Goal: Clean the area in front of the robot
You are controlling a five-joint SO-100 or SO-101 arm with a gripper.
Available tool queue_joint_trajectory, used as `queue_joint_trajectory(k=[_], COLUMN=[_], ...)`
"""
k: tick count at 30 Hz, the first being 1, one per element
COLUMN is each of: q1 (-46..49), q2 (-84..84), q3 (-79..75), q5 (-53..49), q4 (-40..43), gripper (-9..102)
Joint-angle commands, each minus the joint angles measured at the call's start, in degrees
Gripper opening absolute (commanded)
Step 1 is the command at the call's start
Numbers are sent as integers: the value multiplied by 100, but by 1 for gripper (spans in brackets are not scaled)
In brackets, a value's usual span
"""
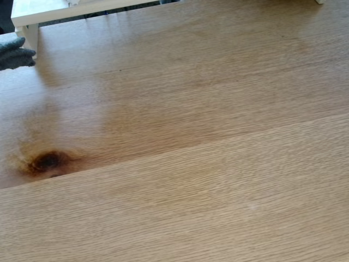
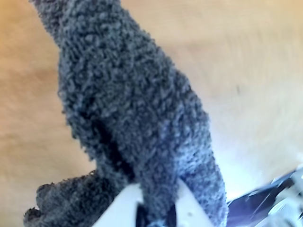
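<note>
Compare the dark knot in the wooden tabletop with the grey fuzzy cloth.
The dark burnt-looking knot is a flat mark within the light-brown oak-grain tabletop; the grey fuzzy looped-pile cloth is a separate, bulky thing lying over the wood. The knot is small and brown-black with an amber halo; the cloth is grey all over and fills much of the wrist view. The cloth sits between the white tool's fingers; the knot lies untouched.

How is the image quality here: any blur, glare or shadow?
Fixed view: sharp, with soft shadow under the white shelf and across the tabletop. Wrist view: blurred, with washed-out glare at the right; the grey fuzzy cloth in the gripper is soft.
</note>
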Motion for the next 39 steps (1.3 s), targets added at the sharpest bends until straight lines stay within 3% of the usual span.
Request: queue_joint_trajectory(k=[1, 3, 7, 11, 13, 16, 23, 31, 39], q1=[466, 624, 694, 404, 158, -378, -2391, -4729, -5221], q2=[466, 334, 237, 299, 422, 712, 1600, 3006, 4764], q3=[-88, -88, -88, -88, -88, -88, -88, 940, 2848], q5=[-167, -79, 404, 879, 1107, 1477, 2769, 3858, 4061], q4=[149, 44, -62, -211, -220, -70, 554, 448, -431], gripper=[0, 0, 27, 38, 37, 22, 5, 0, 0])
